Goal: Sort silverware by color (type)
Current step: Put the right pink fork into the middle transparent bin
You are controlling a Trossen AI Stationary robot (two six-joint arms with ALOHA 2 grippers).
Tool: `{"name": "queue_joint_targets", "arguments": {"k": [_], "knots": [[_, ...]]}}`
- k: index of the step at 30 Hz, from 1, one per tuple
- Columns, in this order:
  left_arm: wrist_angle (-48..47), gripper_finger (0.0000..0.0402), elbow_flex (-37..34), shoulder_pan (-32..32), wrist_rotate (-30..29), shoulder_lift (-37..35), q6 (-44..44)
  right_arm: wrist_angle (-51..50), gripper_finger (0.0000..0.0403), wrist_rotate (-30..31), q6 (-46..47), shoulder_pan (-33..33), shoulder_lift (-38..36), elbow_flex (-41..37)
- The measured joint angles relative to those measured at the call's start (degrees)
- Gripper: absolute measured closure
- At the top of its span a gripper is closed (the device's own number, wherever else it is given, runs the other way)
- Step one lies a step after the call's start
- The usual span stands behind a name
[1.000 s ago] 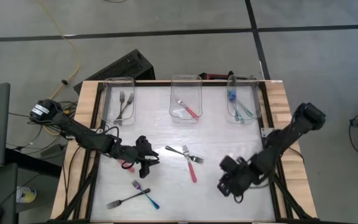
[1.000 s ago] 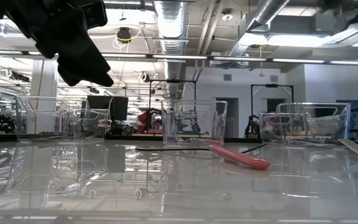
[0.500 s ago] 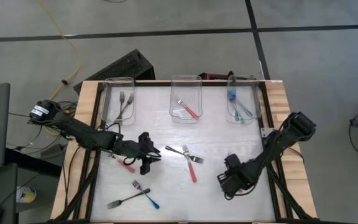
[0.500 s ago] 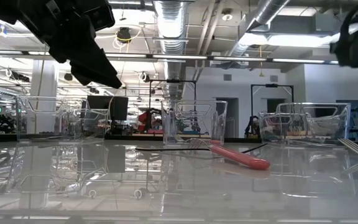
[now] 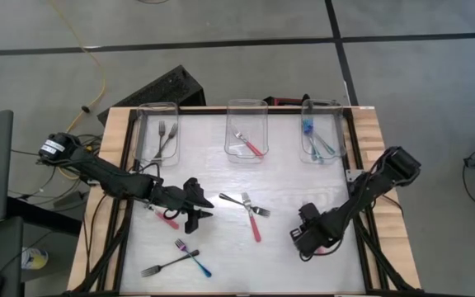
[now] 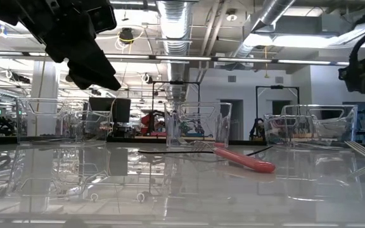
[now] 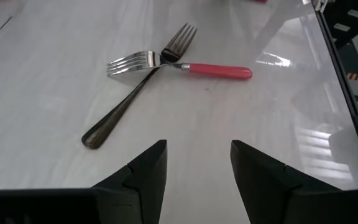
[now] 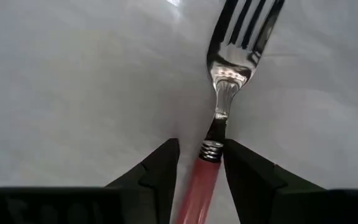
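My left gripper hangs open and empty above the table's middle left. It faces a red-handled fork crossed with a grey metal fork, both flat on the table. My right gripper is low at the near right. In the right wrist view it is open, with its fingers close on either side of another red-handled fork's handle. That fork's tines lie on the table. It is hidden under the arm in the high view. My right gripper's fingers stand on either side of the red fork's handle, just behind the metal neck. They come from above, along the fork. Whether they touch it I cannot tell.
Another red fork lies under my left arm. A blue-handled fork and a grey fork lie crossed near the front edge. Three clear bins stand along the far edge, holding grey, red and blue forks.
My right gripper has come down over the red-handled fork at the near right, and the arm's elbow has dropped with it. That fork's tines have stayed where they were on the table. My left gripper has barely moved.
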Motion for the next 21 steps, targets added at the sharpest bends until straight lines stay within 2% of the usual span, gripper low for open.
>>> {"name": "queue_joint_targets", "arguments": {"k": [4, 8, 13, 19, 21], "knots": [[0.0, 0.0239, 0.0, 0.0, 0.0, 0.0, -0.9, 2.2, 0.0275, 0.2, 1.1, -0.4, -0.1, -1.8], [0.0, 0.0239, 0.0, 0.0, 0.0, 0.0, -1.4, 0.8, 0.0341, 1.4, 1.6, -0.7, -0.6, -1.8], [0.0, 0.0239, 0.0, 0.0, 0.0, 0.0, -2.9, 0.5, 0.0343, 3.6, -1.0, -1.7, -2.4, -1.6], [0.0, 0.0239, 0.0, 0.0, 0.0, 0.0, -4.5, 0.3, 0.0343, 16.3, -10.4, -5.5, -7.6, 4.2], [0.1, 0.0239, 0.0, 0.0, 0.0, 0.0, -4.9, 0.4, 0.0343, 18.8, -15.5, -8.0, -9.1, 6.7]]}}
